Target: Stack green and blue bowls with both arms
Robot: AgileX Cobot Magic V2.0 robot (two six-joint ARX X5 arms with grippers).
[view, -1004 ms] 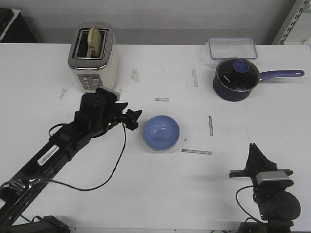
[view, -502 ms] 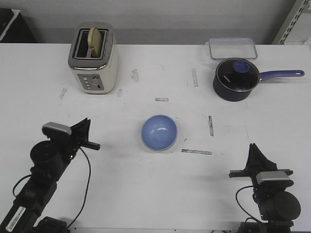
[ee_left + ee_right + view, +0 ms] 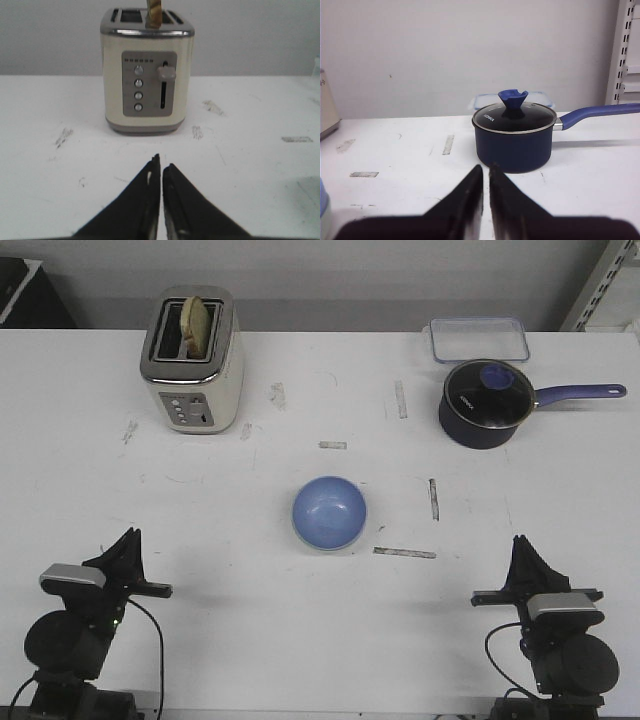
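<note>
The blue bowl (image 3: 329, 510) sits upright mid-table, nested in the green bowl, of which only a pale mint rim (image 3: 325, 547) shows at its near edge. The stack's edge also shows in the right wrist view (image 3: 322, 207). My left gripper (image 3: 130, 534) is shut and empty at the front left, far from the bowls, and faces the toaster in the left wrist view (image 3: 160, 162). My right gripper (image 3: 520, 540) is shut and empty at the front right, and faces the saucepan in the right wrist view (image 3: 486, 169).
A cream toaster (image 3: 192, 360) with a bread slice stands at the back left. A dark lidded saucepan (image 3: 486, 403) with a purple handle stands at the back right, with a clear container (image 3: 479, 339) behind it. Tape marks dot the white table (image 3: 300, 640).
My left arm has drawn back from beside the bowls to the table's front left. The bowls and the right arm have stayed put.
</note>
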